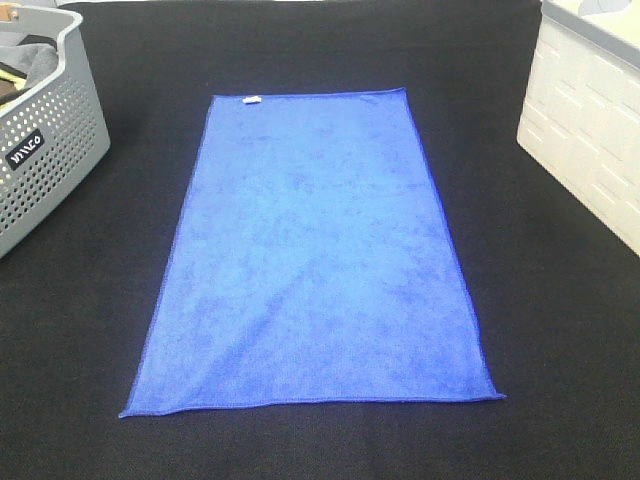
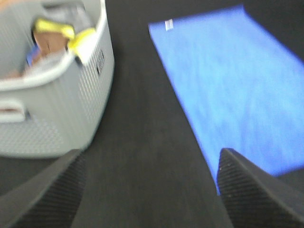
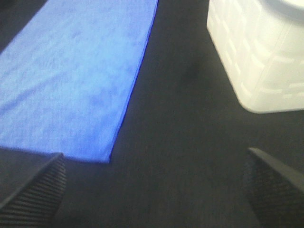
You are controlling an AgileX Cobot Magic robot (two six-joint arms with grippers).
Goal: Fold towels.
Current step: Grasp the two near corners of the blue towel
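One royal-blue towel (image 1: 320, 260) lies spread flat on the black table, long side running away from me, with a small white tag (image 1: 251, 99) at its far short edge. No arm shows in the exterior high view. In the left wrist view the towel (image 2: 232, 85) and its tag (image 2: 168, 24) lie beyond my left gripper (image 2: 149, 190), which hangs open over bare black cloth beside the towel's long edge. In the right wrist view my right gripper (image 3: 154, 185) is open with nothing between its fingers, above the table beside the towel's near corner (image 3: 102, 154).
A grey perforated basket (image 1: 45, 150) stands at the far left; in the left wrist view the basket (image 2: 52, 109) holds yellow and other items. A white ribbed bin (image 1: 590, 130) stands at the far right, and this bin (image 3: 259, 61) lies ahead of the right gripper.
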